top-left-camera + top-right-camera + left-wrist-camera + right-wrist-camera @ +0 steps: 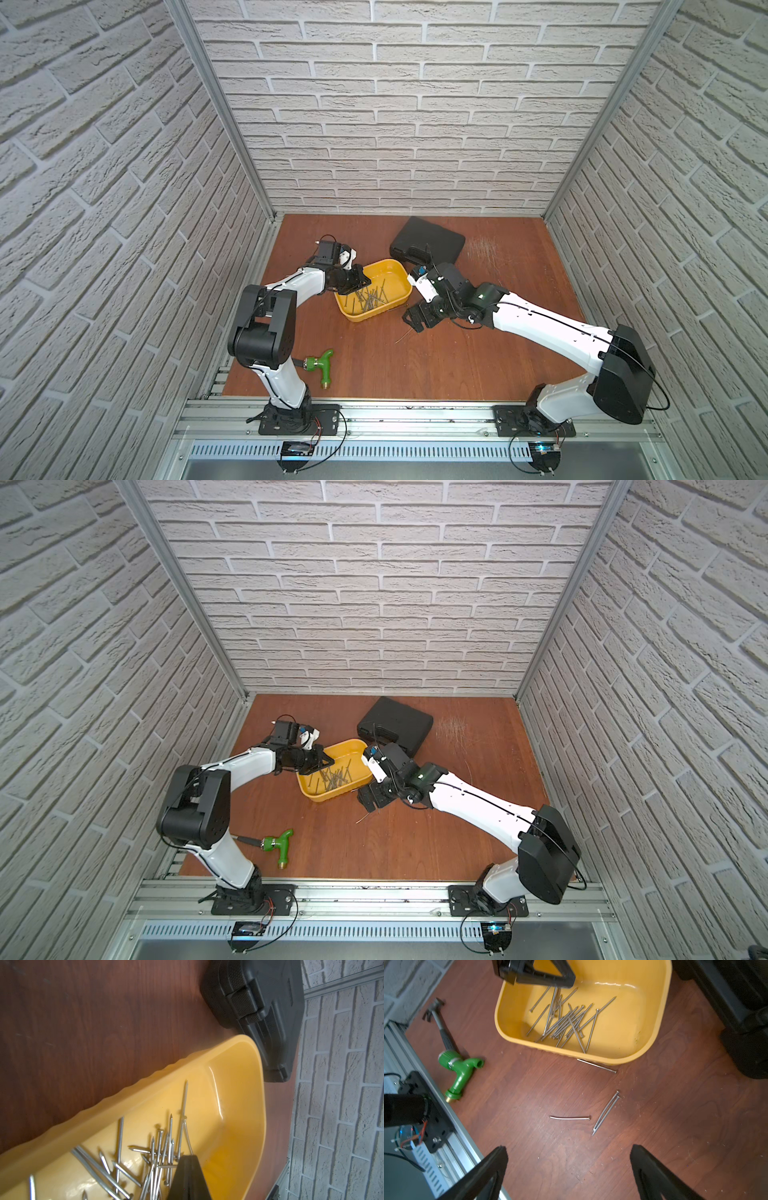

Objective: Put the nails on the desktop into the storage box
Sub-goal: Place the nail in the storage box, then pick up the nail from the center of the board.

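The yellow storage box (395, 277) (355, 750) sits mid-desktop with several nails (369, 297) (566, 1022) heaped inside. My left gripper (368, 282) (188, 1157) hangs over the box's left end, shut, with no nail to be seen in its tips. My right gripper (413, 323) (568, 1147) stands open and empty above the desktop (675, 1126), just in front of the box. Loose nails lie there: one against the box wall (596, 1065), a pair side by side (606, 1112) and a bent one (570, 1118).
A black moulded case (428, 243) (737, 1001) lies right behind the box. A green tap fitting (322, 365) (460, 1070) and a small hammer (440, 1020) lie near the left arm's base. Brick walls close three sides; an aluminium rail (415, 415) runs along the front.
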{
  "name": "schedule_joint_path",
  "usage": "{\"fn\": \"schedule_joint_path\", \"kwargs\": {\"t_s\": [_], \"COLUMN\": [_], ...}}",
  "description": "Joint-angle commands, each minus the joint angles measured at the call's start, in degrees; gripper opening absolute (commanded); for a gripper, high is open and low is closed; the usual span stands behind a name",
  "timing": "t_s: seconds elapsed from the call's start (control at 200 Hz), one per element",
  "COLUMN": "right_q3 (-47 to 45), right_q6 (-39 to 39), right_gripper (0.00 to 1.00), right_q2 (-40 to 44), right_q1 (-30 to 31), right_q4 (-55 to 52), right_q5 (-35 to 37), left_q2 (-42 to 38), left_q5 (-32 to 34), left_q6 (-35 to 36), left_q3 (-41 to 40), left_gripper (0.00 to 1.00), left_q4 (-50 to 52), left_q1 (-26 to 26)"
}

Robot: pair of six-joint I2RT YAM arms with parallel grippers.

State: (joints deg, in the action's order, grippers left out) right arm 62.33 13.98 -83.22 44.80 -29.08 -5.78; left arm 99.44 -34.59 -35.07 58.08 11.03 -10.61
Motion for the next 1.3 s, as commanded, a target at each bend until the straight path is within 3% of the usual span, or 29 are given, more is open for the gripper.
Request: {"fn": "schedule_joint_path", "kwargs": {"t_s": [0.0, 0.12, 0.23, 0.355, 0.55, 0.79, 1.025, 1.295], "right_q3": [-1.94, -4.05, -4.28, -5.59, -0.63, 5.60, 10.64, 13.52], "right_q6": [-7.32, -18.66, -29.24, -42.28, -55.29, -62.61, -66.62, -67.56], "right_gripper": [0.94, 0.91, 0.91, 0.90, 0.87, 0.84, 0.79, 0.43], "right_q2": [0.29, -2.34, -4.98, -6.13, -13.42, -20.60, -26.00, -29.71], "right_q1": [1.31, 2.24, 2.65, 2.67, 2.67, 2.67, 2.59, 2.58], "right_q4": [1.44, 2.19, 1.45, 2.89, -0.84, -3.72, -7.13, -10.97], "right_q5": [1.61, -1.55, -2.26, -4.20, -3.81, -1.11, 0.61, 0.41], "left_q2": [0.96, 0.18, -1.79, -6.03, -15.63, -25.06, -29.51, -30.31], "left_q5": [0.81, 1.10, 1.10, 1.17, 2.60, 3.45, 0.73, -1.24], "left_q6": [1.95, 2.20, 2.04, 1.76, 2.33, 2.75, 2.37, 2.47], "left_q3": [1.06, 0.88, 0.71, -0.30, -2.24, -4.40, -6.84, -7.81], "left_gripper": [0.13, 0.26, 0.33, 0.36, 0.39, 0.46, 0.48, 0.48], "left_q4": [1.34, 2.20, 3.35, 5.07, 9.37, 13.81, 15.42, 15.69], "left_q1": [0.39, 0.40, 0.34, 0.24, 0.36, 1.11, 4.75, 7.09]}}
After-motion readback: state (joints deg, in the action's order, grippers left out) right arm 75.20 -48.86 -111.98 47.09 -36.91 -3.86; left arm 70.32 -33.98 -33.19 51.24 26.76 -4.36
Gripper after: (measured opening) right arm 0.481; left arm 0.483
